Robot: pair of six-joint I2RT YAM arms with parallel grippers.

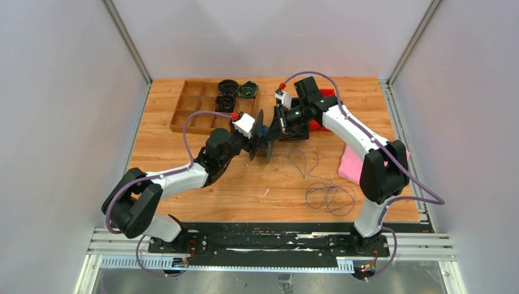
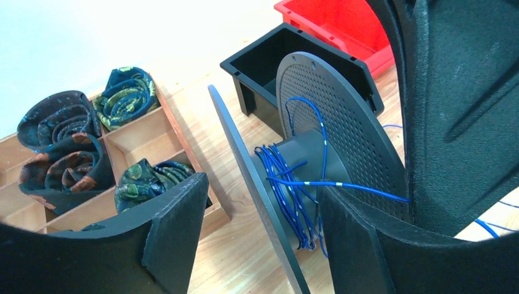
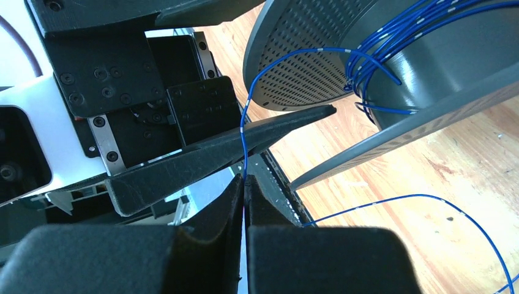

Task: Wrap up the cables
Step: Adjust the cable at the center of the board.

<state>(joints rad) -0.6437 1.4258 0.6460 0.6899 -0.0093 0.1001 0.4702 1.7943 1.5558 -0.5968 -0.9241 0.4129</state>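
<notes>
Only the top camera showed all the slack. The cable [image 1: 330, 197] lay in loose, tangled loops on the worktop [image 1: 245, 190] in front of the right arm. From there it trailed up toward the grey spool [image 1: 263, 142], whose flanges stood upright between the two arms. That view also took in a wooden tray [image 1: 196, 110] at the far left and a pink cloth [image 1: 350, 165] by the right arm.

The wrist cameras gave the detail the overhead view lost. The cable was hair-thin and looked dark from above. Up close it was bright blue with small white bands at intervals. Several uneven turns sat on the spool's hub, between perforated flanges.

The left pincer [image 2: 263, 190] stood wide open with its fingers [image 2: 171, 239] straddling the near flange. Bare wood showed between one finger and the flange. The other finger reached in beside the wound hub, and I could not tell whether it touched. A black box [image 2: 263, 61] and a red bin [image 2: 330, 24] lay behind the spool.

The right pincer [image 3: 245, 184] was closed tight on the cable, its pads meeting around the strand, which ran from the pinch up to the hub.
</notes>
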